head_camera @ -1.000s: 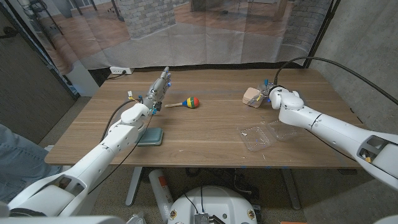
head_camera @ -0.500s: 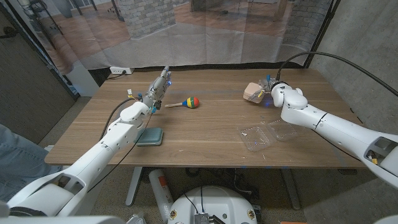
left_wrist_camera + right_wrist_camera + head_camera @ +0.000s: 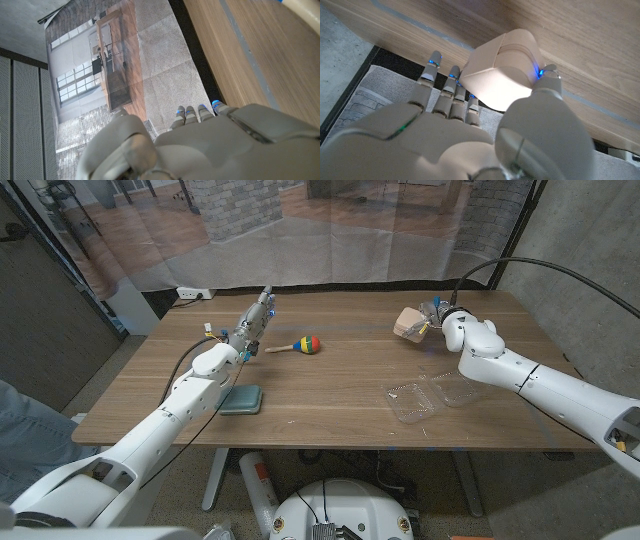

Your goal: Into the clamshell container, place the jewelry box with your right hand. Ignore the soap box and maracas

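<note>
I have raised the jewelry box [image 3: 407, 322] off the table; my right hand [image 3: 432, 318] grips it, beyond the clamshell container [image 3: 425, 397]. Transport toward the container can begin.

Right hand [image 3: 432, 320] mostly tucked behind its wrist, jewelry box [image 3: 408, 324] in plain view; clamshell container [image 3: 425, 397] readable.

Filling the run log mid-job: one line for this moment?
right hand: holds jewelry box, off table | clamshell container: open, empty | left hand: idle, open | maracas, soap box: untouched
</note>
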